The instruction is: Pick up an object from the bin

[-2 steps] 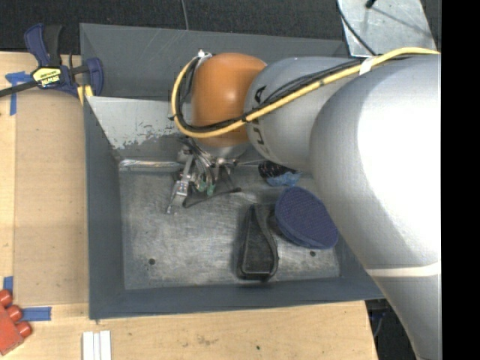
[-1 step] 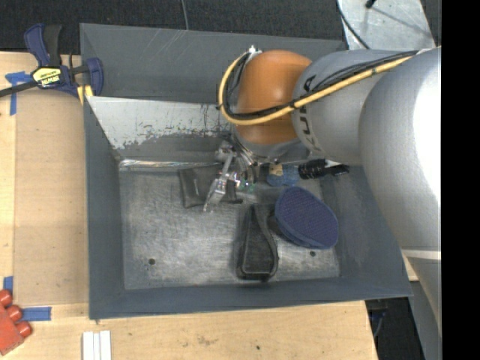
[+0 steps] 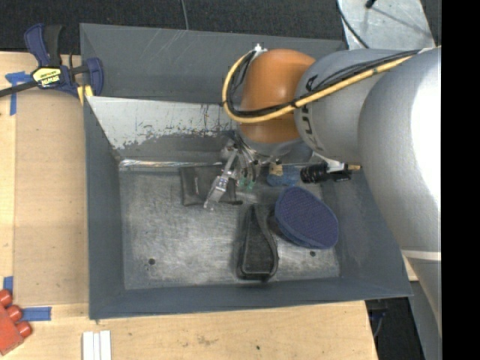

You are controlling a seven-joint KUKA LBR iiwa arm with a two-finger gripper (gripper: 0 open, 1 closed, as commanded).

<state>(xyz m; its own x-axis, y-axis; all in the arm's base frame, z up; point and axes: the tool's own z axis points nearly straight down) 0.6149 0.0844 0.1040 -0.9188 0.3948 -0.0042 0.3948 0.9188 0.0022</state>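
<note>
Bin (image 3: 225, 302): grey metal with sloped walls. The floor is scuffed and speckled pale, with a couple of small dark spots.
Nearest, against the front wall right of centre: a black oblong pouch-like thing (image 3: 256, 247), lying lengthwise and open-looking at the near end.
Just right of it and touching its upper side: a dark blue oval pad (image 3: 306, 217), lying flat.
Mid-floor, further back: the gripper (image 3: 223, 184) is low over the right edge of a dark grey flat block (image 3: 193, 186). Nothing is visibly clamped. Jaw state: cannot tell. Contact with the block: cannot tell.
Right of the gripper, under the arm: a black pen-like cylinder (image 3: 322, 174), lying on its side. Any print on it is too small to read.
Above the gripper: the orange wrist cover (image 3: 274, 88), with a yellow-and-black cable (image 3: 234, 77) looped round it.
Far wall (image 3: 150, 122): bare bright metal, scraped, with dark flecks along its lower half.
Beyond the bin: a dark, matte surface.
</note>
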